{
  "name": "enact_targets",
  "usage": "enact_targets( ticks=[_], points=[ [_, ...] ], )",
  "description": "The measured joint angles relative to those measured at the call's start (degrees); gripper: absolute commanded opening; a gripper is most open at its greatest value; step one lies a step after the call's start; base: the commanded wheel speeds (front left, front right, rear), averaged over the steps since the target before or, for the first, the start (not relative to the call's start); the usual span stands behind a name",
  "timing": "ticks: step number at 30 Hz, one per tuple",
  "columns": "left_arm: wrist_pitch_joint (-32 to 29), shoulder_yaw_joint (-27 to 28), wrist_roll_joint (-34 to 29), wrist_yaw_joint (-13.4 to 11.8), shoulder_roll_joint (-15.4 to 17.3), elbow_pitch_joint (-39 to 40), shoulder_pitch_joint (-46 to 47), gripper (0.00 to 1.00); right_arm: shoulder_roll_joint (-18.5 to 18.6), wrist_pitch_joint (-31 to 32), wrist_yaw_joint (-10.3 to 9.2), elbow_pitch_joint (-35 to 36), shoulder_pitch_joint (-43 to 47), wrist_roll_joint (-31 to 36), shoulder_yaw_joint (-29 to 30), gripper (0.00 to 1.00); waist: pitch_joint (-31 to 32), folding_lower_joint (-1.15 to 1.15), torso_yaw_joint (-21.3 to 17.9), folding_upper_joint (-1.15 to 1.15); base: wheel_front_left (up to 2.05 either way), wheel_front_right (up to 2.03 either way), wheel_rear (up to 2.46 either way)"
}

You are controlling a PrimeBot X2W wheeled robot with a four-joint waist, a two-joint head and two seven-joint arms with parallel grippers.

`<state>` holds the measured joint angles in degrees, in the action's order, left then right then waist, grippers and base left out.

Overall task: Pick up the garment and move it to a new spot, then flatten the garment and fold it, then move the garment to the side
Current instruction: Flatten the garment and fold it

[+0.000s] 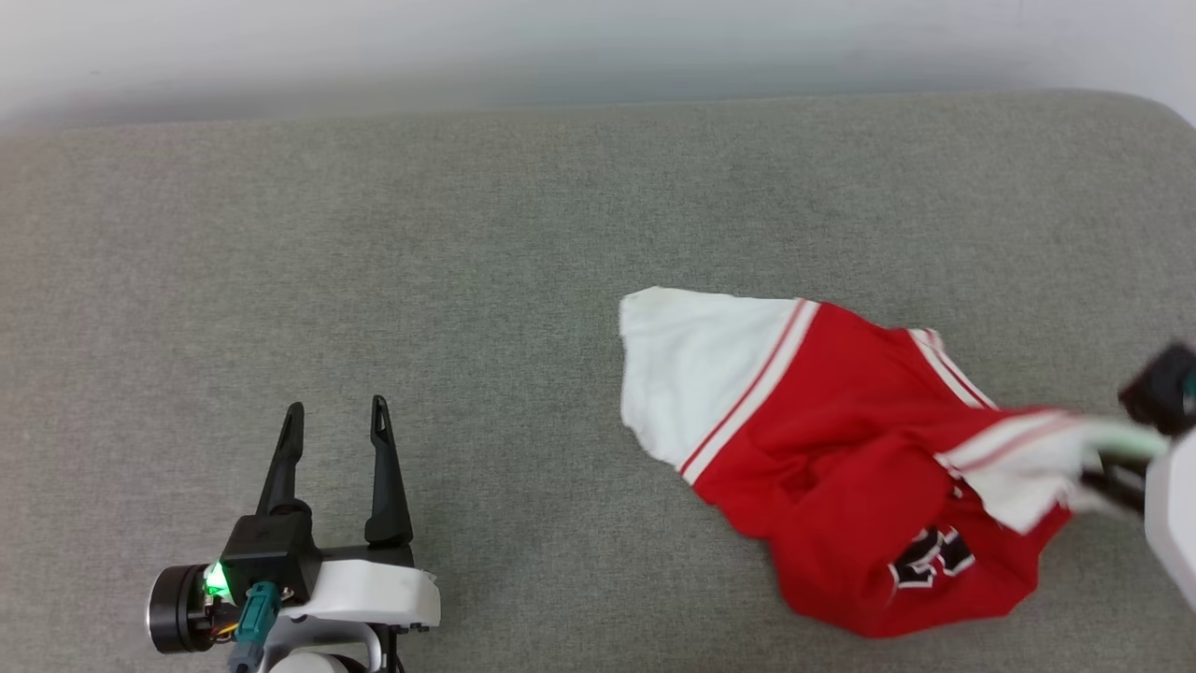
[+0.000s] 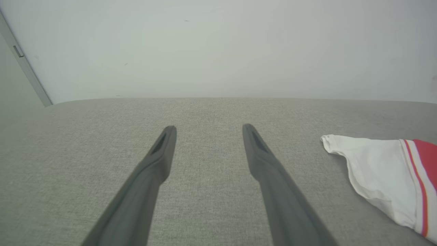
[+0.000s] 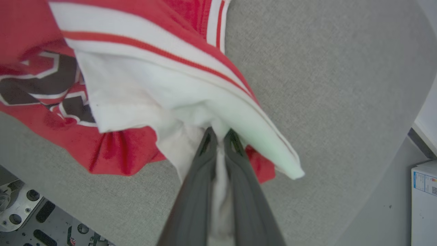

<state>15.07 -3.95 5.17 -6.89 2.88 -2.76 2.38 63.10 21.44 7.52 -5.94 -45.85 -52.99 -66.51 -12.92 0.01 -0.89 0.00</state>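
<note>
The garment point(image 1: 822, 449) is a red T-shirt with white sleeves, lying crumpled on the right half of the grey cushioned surface point(image 1: 467, 234). One white sleeve spreads out toward the middle; a dark printed logo faces up near the front. My right gripper point(image 3: 220, 135) is shut on the other white sleeve of the garment point(image 3: 164, 89), pinching the cloth between its fingertips and lifting it at the far right point(image 1: 1103, 481). My left gripper point(image 1: 336, 416) rests open at the lower left, well apart from the shirt. In the left wrist view the gripper point(image 2: 209, 131) holds nothing, and the white sleeve point(image 2: 372, 171) lies to its right.
A pale wall point(image 1: 561, 47) runs behind the surface. The surface's rounded right edge point(image 3: 403, 143) drops to a grey floor, where a white box point(image 3: 425, 201) stands. Part of my metal base point(image 3: 24, 208) sits below the front edge.
</note>
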Motion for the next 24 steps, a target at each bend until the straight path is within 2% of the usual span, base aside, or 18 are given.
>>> enact_targets(
  ticks=[4,10,11,12,16,21,24],
  points=[
    [0.00,0.23,0.15,-0.16,0.01,0.11,-0.02,1.00,0.15,-0.38,0.00,-3.79,8.10,0.01,0.08,0.00,-0.60,-0.01,-0.43,0.00,0.00,0.00,0.00],
    [0.00,0.12,0.33,-0.14,-0.01,-0.64,-0.03,1.00,-4.61,-4.64,-0.01,-10.05,15.47,0.00,3.22,0.00,0.16,-0.01,-0.63,0.00,0.00,0.00,0.00],
    [0.00,0.24,0.30,-0.10,0.00,-0.74,-0.08,1.00,-5.38,-5.91,-0.02,-10.91,16.21,-0.03,4.42,0.09,0.44,-0.01,-0.72,0.00,0.00,0.00,0.00],
    [0.00,0.29,0.18,-0.05,0.01,-0.83,-0.12,1.00,-6.01,-7.60,-0.01,-11.57,16.71,0.31,5.81,1.00,0.77,-0.01,-0.81,0.00,0.00,0.00,0.00],
    [0.00,0.90,-0.90,0.55,0.01,-1.10,-0.64,1.00,-7.30,-12.46,-0.01,-11.15,17.12,3.41,12.14,1.00,2.39,-0.01,-1.20,0.00,0.00,0.00,0.00],
    [0.00,1.94,-2.03,1.45,0.02,-0.97,-0.83,1.00,-5.26,-13.40,-0.01,-6.30,19.14,6.87,21.76,1.00,4.46,-0.01,-2.03,0.00,0.00,0.00,0.00],
    [0.00,2.38,-2.68,2.15,0.33,-0.98,-0.84,1.00,-5.61,-14.17,-0.01,-3.01,21.13,9.68,28.76,1.00,5.45,-0.01,-2.72,0.00,0.00,0.00,0.00]
  ],
)
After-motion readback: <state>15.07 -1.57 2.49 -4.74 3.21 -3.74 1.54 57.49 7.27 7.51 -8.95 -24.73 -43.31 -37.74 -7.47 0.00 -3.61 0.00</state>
